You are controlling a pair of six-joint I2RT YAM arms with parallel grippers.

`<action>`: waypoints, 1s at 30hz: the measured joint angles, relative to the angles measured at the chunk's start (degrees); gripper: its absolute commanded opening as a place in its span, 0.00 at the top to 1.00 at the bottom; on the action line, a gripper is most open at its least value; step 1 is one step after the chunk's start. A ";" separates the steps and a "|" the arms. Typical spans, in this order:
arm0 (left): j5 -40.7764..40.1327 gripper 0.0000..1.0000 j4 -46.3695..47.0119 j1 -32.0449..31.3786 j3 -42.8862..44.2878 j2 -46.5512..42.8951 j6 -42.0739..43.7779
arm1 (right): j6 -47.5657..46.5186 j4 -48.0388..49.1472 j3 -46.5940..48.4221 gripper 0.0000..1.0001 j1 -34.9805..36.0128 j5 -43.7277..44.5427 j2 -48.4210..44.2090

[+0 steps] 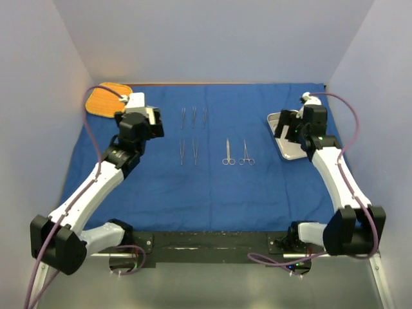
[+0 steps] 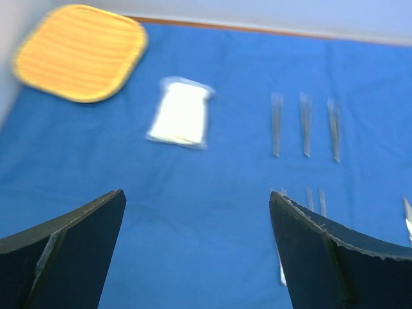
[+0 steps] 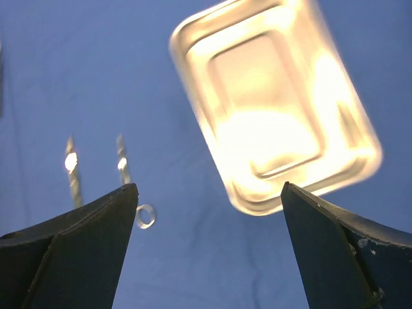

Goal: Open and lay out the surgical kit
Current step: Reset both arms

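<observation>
The surgical kit's blue cloth [image 1: 212,187] lies spread flat over the table. On it are two rows of slim forceps [image 1: 194,116] and two pairs of scissors [image 1: 237,153]. The white gauze pack [image 2: 181,113] lies beside the orange mat, ahead of my left gripper [image 2: 196,193], which is open and holds nothing. The shiny steel tray [image 3: 273,103] sits empty on the cloth at the right. My right gripper [image 3: 209,187] hovers open at the tray's left side, with cloth and part of the tray showing between its fingers. In the top view the right gripper [image 1: 293,122] hides part of the tray [image 1: 290,153].
An orange rounded-square mat [image 1: 106,100] lies at the far left corner, partly off the cloth. White walls close in the back and both sides. The scissors' tips and one finger ring [image 3: 145,215] show left of the right gripper.
</observation>
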 measured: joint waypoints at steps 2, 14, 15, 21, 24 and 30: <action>0.00 0.00 -1.49 3.80 0.00 -2.54 0.07 | 0.55 -0.72 0.02 0.01 -0.33 5.27 -3.63; -15.37 0.00 -13.55 3.56 3.89 -20.96 5.84 | -0.39 -5.20 -3.87 0.02 -0.46 22.56 -34.14; -16.57 0.00 -14.36 2.47 4.15 -22.67 6.14 | -0.66 -5.66 -3.85 0.02 -0.46 23.19 -36.33; -21.79 0.00 -19.06 0.20 4.02 -36.13 8.55 | -2.21 -10.71 -3.08 0.02 -0.46 25.51 -44.78; -22.93 0.00 -19.50 0.07 4.07 -42.27 10.34 | -2.14 -13.49 -3.08 0.01 -0.46 25.49 -47.76; -25.44 0.00 -20.13 0.07 4.50 -47.87 13.73 | -1.73 -17.33 -3.13 0.01 -0.46 25.51 -53.24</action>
